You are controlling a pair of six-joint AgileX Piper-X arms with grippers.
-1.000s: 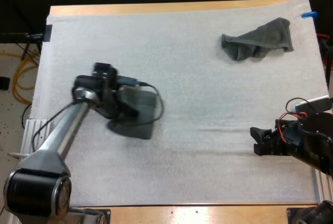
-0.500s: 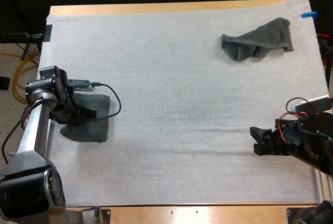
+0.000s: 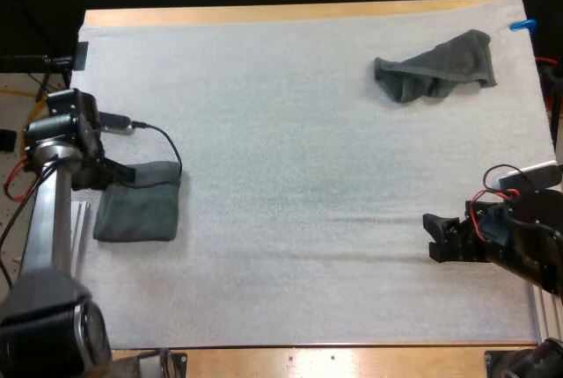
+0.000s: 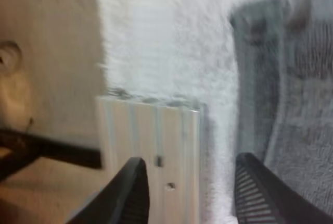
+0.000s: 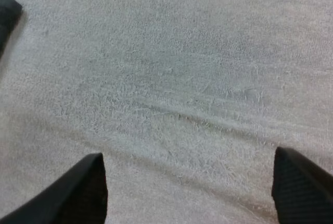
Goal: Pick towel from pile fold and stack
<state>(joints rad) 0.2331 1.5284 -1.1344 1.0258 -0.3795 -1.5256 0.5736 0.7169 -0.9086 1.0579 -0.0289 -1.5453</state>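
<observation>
Grey-green folded towel [image 3: 136, 211] is laid beside the left gripper [image 4: 190, 161], jaws parted; crumpled towel [image 3: 435, 66], far from the right gripper [image 5: 187, 153], jaws spread and empty, is yet to be folded.

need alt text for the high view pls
A folded dark grey-green towel lies flat at the left edge of the white mat, with the left pincer at its far left corner. A crumpled towel sits at the far right, and the right pincer hangs open over bare mat near the right edge.
</observation>
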